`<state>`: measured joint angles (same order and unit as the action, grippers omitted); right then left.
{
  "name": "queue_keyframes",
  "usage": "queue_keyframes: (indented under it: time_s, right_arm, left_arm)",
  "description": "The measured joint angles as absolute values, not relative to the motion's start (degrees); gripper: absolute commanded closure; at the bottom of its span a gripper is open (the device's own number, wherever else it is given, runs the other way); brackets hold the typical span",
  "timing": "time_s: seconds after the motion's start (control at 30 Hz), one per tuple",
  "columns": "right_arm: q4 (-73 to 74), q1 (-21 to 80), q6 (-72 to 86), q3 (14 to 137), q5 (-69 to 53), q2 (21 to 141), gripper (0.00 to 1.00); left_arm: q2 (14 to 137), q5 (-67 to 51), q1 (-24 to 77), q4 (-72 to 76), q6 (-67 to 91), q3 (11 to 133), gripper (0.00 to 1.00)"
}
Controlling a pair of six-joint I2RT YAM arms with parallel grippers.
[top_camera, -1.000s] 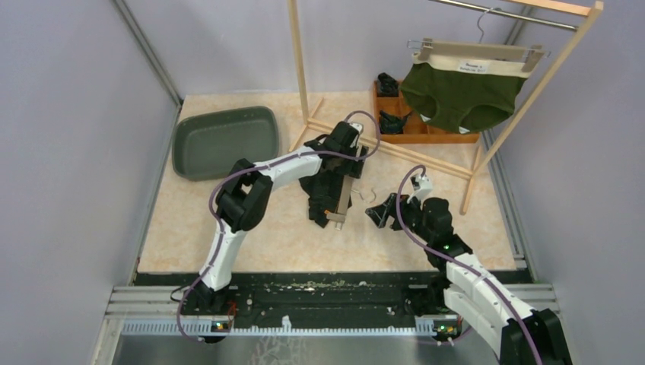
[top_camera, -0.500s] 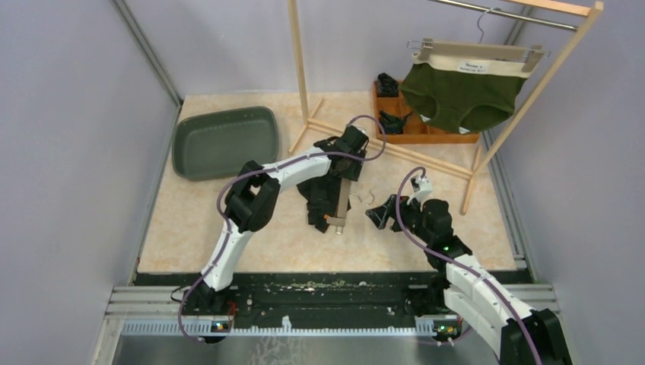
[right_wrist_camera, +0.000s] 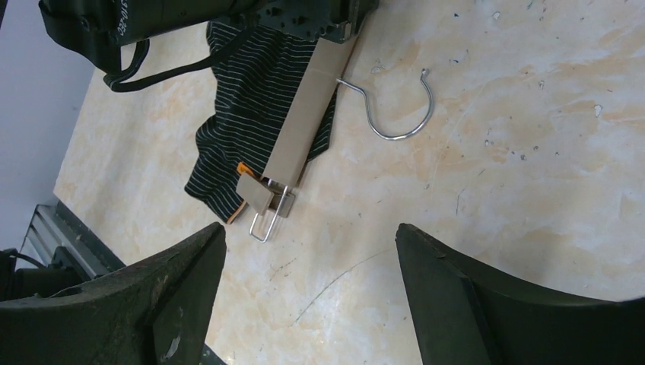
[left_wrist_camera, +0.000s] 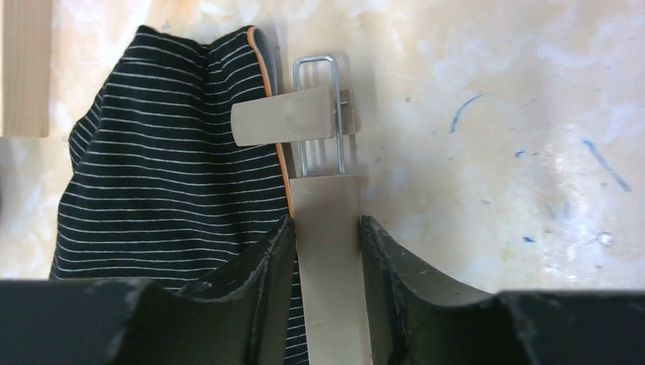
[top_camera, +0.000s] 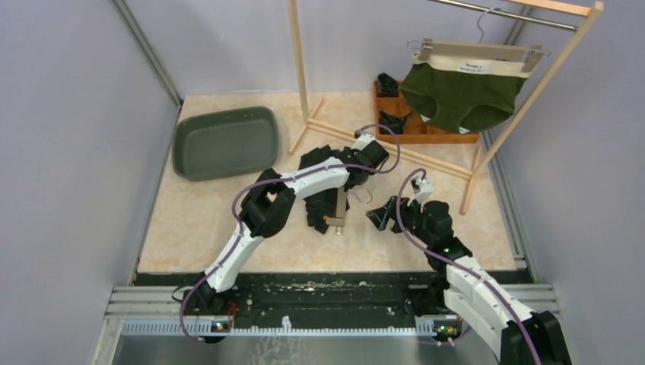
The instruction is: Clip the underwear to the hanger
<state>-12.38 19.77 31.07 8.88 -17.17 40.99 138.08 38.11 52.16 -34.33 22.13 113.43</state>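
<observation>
**Left gripper** point(left_wrist_camera: 327, 228): jaws set against the hanger point(left_wrist_camera: 325, 194), one of its fingers point(left_wrist_camera: 270, 258) on each long edge of the beige bar, just short of the clip at its far end.

**Right gripper** point(right_wrist_camera: 310, 228): jaws wide apart and empty, hovering over bare table point(top_camera: 198, 213) just beside the hook.

**Hanger:** lying flat on the table. Its end clip point(left_wrist_camera: 293, 122) reaches over the orange-trimmed edge of the striped underwear point(left_wrist_camera: 167, 175). From where I stand I cannot tell whether it bites the cloth. The far half of the bar is hidden under the left arm.

**Underwear:** bunched beside and partly beneath the bar, not spread out.

**Progress, by my reckoning:** one corner perhaps clipped, the second clip unconfirmed, and the garment not yet hanging straight.

**Elsewhere:** a green pair point(top_camera: 460, 95) already clipped on the rack, and a grey tray point(top_camera: 224, 141).
</observation>
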Motion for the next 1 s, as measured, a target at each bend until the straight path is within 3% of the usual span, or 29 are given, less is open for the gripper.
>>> queue_keyframes:
  time_s: [0.1,0.23,0.4,0.7,1.0]
  right_arm:
    - [-12.4,19.77,31.07,8.88,-17.17,41.04,0.18]
    - [-12.47,19.77,31.07,8.88,-17.19,41.32,0.18]
    - [-12.47,19.77,31.07,8.88,-17.17,41.43,0.18]
    - [-15.53,19.77,31.62,8.88,-18.11,43.94,0.21]
    - [-29.74,24.73,36.27,6.63,-15.33,49.52,0.26]
  left_arm:
    - [138.08,40.07,51.99,-34.68,22.35,112.81,0.68]
    - [136.49,39.79,51.55,-32.18,22.15,109.69,0.94]
    - [134.78,36.91,50.57,-31.55,21.76,107.87,1.0]
    - [129.1,28.58,49.17,-31.88,20.49,106.39,1.0]
    - [125.36,23.94,48.69,-30.92,21.45,108.53,1.0]
